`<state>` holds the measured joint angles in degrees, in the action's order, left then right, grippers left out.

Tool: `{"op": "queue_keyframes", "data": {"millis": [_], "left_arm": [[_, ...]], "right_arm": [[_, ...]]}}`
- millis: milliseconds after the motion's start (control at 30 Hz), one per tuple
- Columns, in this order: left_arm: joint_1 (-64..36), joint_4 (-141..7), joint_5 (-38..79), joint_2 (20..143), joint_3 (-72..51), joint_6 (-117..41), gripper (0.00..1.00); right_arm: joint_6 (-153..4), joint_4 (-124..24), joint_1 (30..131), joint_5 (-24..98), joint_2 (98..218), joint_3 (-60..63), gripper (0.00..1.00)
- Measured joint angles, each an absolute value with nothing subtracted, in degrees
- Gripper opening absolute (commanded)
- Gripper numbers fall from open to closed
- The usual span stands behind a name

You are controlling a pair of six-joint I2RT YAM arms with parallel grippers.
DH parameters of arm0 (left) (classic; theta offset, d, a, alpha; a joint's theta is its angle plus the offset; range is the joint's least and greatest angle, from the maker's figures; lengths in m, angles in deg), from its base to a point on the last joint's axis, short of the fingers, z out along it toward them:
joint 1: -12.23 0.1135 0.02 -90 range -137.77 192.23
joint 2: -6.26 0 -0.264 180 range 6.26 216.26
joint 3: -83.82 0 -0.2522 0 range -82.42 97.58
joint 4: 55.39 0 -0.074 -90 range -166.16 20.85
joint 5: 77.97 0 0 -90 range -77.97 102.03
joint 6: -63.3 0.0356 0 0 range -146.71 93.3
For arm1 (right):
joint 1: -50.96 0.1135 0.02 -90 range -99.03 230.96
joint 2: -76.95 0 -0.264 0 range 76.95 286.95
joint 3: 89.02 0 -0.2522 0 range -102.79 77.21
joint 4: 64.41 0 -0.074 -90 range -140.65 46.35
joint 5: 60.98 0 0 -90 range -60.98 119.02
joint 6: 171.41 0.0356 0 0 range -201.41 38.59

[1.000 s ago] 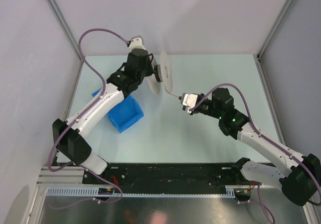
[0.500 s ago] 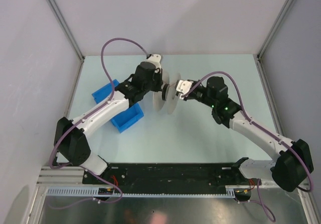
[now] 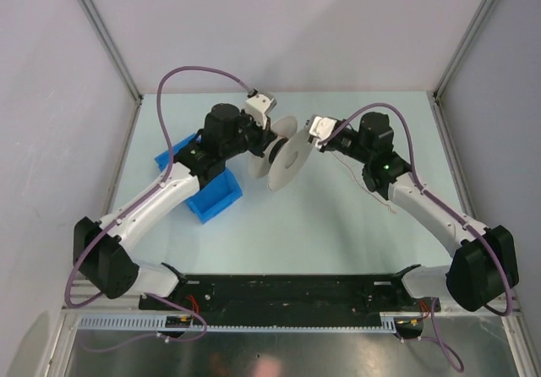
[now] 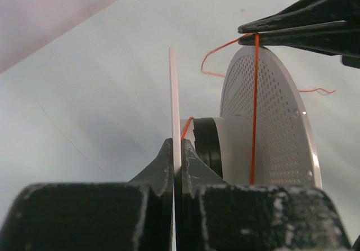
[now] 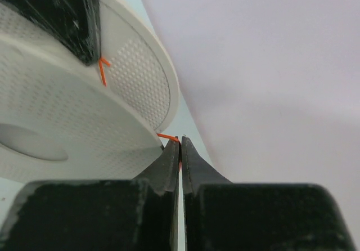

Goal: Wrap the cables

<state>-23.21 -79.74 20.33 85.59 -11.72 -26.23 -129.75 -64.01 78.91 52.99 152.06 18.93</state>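
A grey-white spool (image 3: 284,154) hangs above the table, tilted, with my left gripper (image 3: 269,143) shut on its thin flange (image 4: 174,93). In the left wrist view the flange sits edge-on between my left gripper's (image 4: 177,148) fingers. The cable, a thin reddish-orange wire (image 4: 255,104), runs from the spool's hub over the perforated flange (image 4: 281,133) to my right gripper (image 4: 246,33). My right gripper (image 5: 180,143) is shut on the wire (image 5: 166,136) right beside the spool's rim (image 5: 140,149). In the top view my right gripper (image 3: 316,130) is at the spool's right edge, and loose wire (image 3: 372,189) trails on the table under the right arm.
A blue bin (image 3: 210,194) stands on the table under the left forearm, with another blue piece (image 3: 172,154) behind it. Grey walls and metal posts (image 3: 110,47) enclose the table. A black rail (image 3: 279,291) runs along the near edge.
My right gripper has swung from the spool's near right side up and back to its far right edge, with the wire in it. The left gripper has shifted and turned the spool.
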Motion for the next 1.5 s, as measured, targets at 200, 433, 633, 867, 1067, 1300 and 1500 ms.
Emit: {"op": "queue_keyframes", "data": {"millis": [200, 433, 633, 867, 1067, 1300, 1500], "left_arm": [[-21.2, -78.7, 27.3, 82.8, -11.7, -24.4, 0.0], [-18.3, -84.5, 34.8, 80.6, -8.3, -24.8, 0.0], [-13.8, -86.5, 37.6, 81.3, 2.2, -30.9, 0.0], [-12.3, -86.3, 37.5, 82.6, 11.5, -35.7, 0.0], [-12.3, -87.1, 36.0, 84.9, 16.4, -40.3, 0.0], [-12.2, -88.2, 34.5, 87.2, 25.8, -45.8, 0.0], [-12.2, -87.0, 32.3, 87.1, 30.9, -51.0, 0.0]], "right_arm": [[-125.4, -60.9, 71.3, 56.8, 152.2, 18.7, 0.22], [-120.4, -57.6, 62.9, 55.9, 152.2, 17.9, 0.51], [-116.3, -51.7, 61.2, 57.0, 151.6, 17.6, 0.84], [-111.4, -44.5, 60.7, 61.1, 148.3, 18.3, 0.99], [-105.4, -45.1, 60.7, 65.2, 143.5, 23.0, 0.99], [-104.9, -45.3, 61.8, 68.2, 143.0, 23.2, 0.99], [-103.5, -47.4, 67.8, 68.6, 143.0, 24.3, 0.99]]}}
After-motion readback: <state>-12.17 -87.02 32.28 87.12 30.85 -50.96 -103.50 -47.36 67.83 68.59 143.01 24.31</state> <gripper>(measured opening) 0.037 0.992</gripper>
